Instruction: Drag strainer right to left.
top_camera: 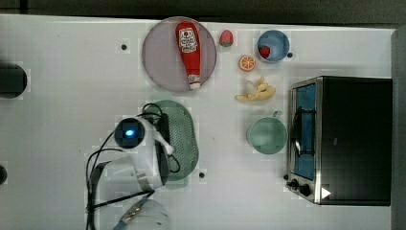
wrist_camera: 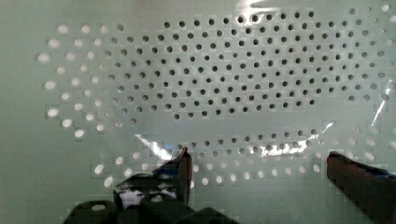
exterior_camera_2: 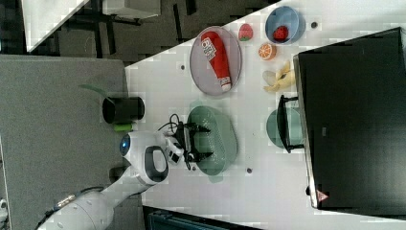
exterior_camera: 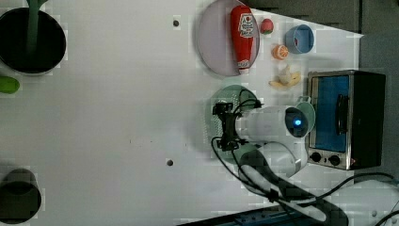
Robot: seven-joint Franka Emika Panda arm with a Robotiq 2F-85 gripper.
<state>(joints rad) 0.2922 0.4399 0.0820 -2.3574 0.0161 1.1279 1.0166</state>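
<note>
The strainer is a pale mint-green oval colander dotted with small holes. It lies on the white table left of centre in the top view, partly under my arm. My gripper points down into its bowl, close to the rim on the right view's left, and its black fingers stand wide open. The left view shows the gripper over the strainer at the rim on the left view's left. In the wrist view the strainer's perforated floor spreads beyond the gripper, with nothing between the two fingers.
A grey plate carries a ketchup bottle behind the strainer. A mint cup, a banana, an orange half, a strawberry and a blue bowl lie toward the toaster oven. A black pot stands far off.
</note>
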